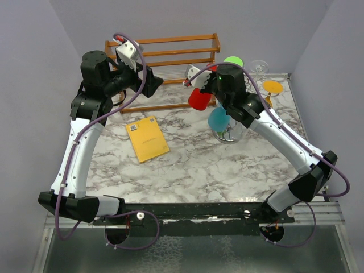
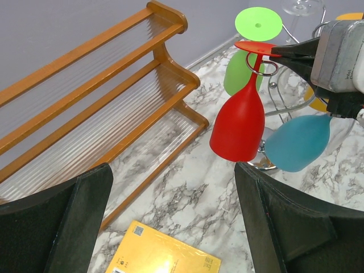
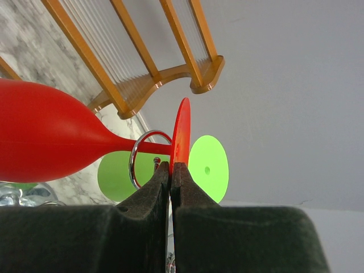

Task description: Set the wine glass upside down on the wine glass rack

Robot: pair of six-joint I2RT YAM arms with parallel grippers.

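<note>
Marble tabletop (image 1: 193, 165) below. We note the right claw (image 3: 170, 170) clenched on the foot edge of the red wine glass (image 3: 51, 136), whose bowl hangs inverted beyond its tips, stem inside a wire loop of the wine glass rack (image 3: 132, 162). Our left claw (image 2: 173, 193) is spread wide, empty.

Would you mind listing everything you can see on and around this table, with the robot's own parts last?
red glass: one, red, upside down, stem in a ring of the metal stand
green glass: one, green, hanging behind the red one
blue glass: one, blue, hanging beside the red one
orange glass: one, orange, stand's right side
clear glass: one, clear, back right
metal stand: one, silver, right of centre
wooden rack: one, brown, back wall
booklet: one, yellow, mid-table
table: one, marbled white
left hand: one, black, open
right hand: one, black, shut on the red glass's foot
</note>
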